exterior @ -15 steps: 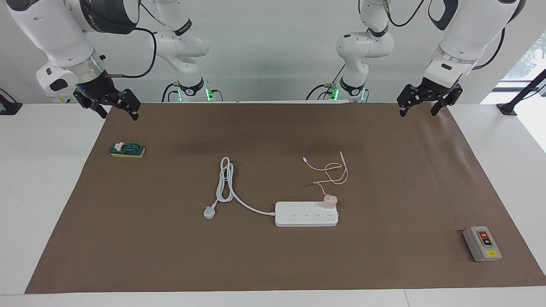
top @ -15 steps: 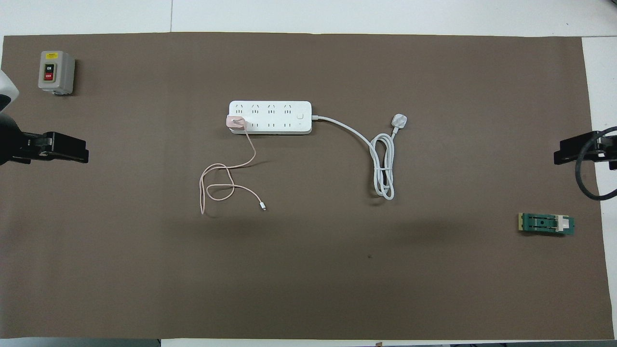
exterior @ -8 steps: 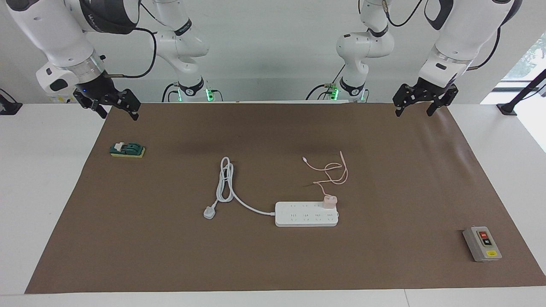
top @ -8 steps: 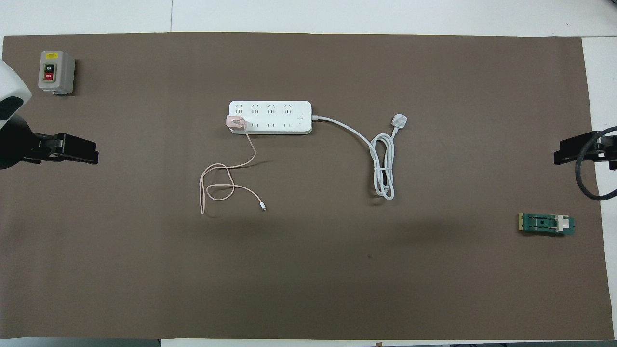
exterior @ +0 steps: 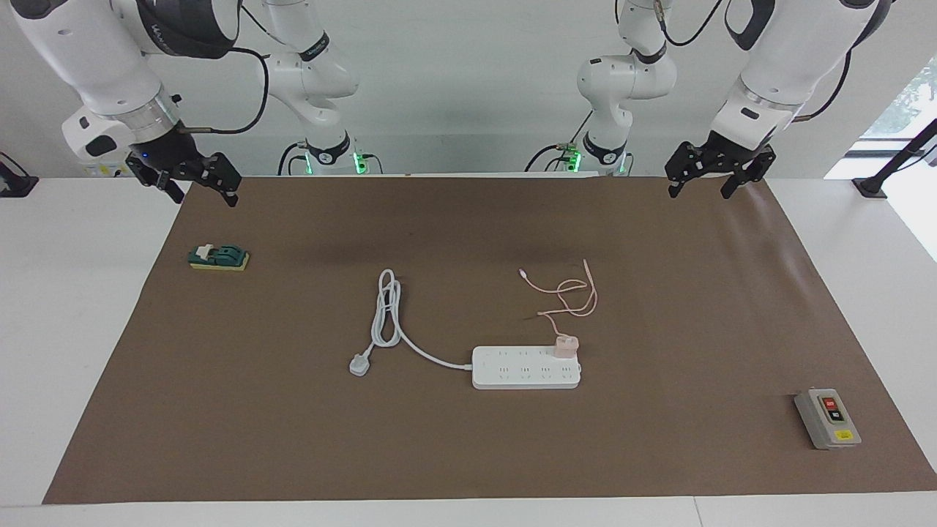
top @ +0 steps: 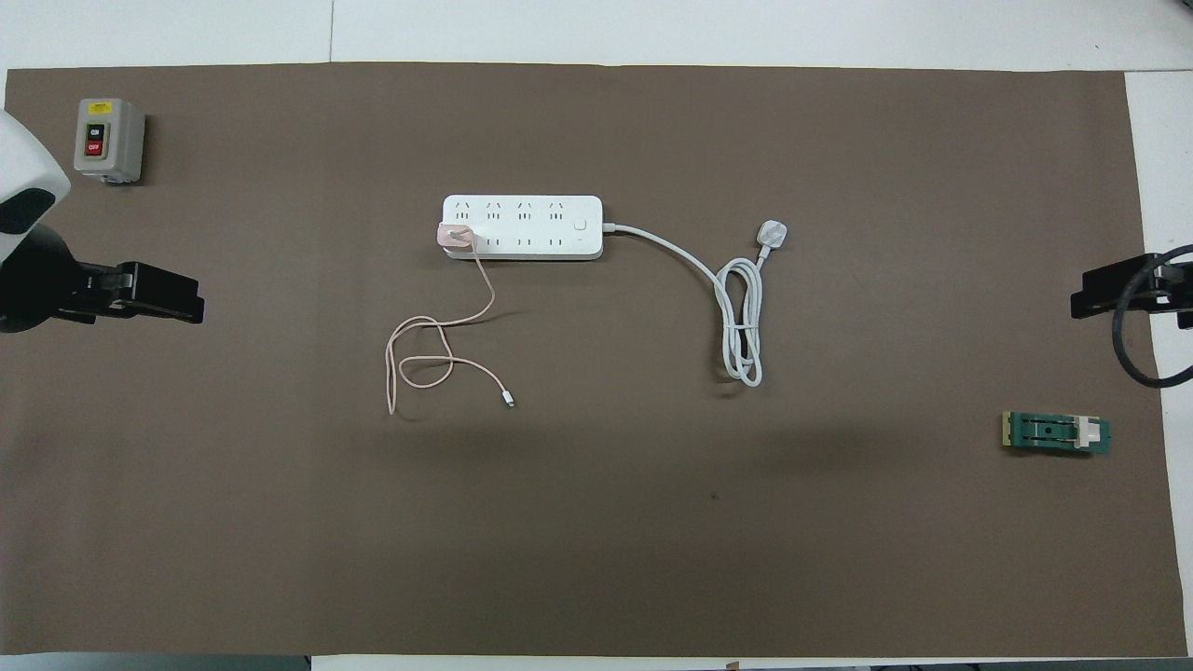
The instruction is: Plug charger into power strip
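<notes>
So the pink charger [exterior: 565,345] sits plugged into the power strip [exterior: 525,367] mid-mat, at the strip's end toward the left arm. Left gripper [exterior: 699,183] and right gripper [exterior: 198,189] both hang up in the air over the mat's ends, jaws spread wide, holding nothing

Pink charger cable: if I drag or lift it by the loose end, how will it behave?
Probably floppy: the pink cable lies in slack loops on the mat. It looks thin, so likely light, and it may slip between fingers. Its other end joins the charger sitting on the power strip, so a firm pull could tug the charger, perhaps shifting the strip.
</notes>
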Controlling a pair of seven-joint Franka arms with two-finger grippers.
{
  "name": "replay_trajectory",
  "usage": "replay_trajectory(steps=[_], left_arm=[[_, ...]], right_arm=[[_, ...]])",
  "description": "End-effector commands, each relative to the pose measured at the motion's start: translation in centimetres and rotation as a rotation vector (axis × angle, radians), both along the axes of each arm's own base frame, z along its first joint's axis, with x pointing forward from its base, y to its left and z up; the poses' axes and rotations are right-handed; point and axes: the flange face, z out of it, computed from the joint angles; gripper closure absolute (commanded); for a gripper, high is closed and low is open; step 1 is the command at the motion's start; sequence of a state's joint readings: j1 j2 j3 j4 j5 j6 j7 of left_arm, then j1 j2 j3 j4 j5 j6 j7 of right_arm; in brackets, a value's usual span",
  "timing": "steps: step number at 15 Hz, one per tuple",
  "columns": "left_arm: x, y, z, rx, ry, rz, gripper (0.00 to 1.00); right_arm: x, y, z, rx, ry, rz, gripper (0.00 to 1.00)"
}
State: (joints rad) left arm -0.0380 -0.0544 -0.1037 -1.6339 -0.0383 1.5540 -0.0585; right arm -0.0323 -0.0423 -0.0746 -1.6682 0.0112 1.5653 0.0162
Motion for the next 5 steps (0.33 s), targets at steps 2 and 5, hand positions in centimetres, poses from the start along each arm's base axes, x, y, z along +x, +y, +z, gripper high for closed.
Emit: replay_trajectory(steps=[2,5], left_arm=[[-0.88,0.18,0.05,-0.005,0.017,0.015,0.0],[-0.85,0.66,-0.12,-0.004,0.023,0.024,0.0]], right_arm=[[-0.35,-0.04,0.44,-0.009,0.009,0.019,0.0],[-0.35,-0.03,0.37,-0.009,0.011,0.019,0.0]])
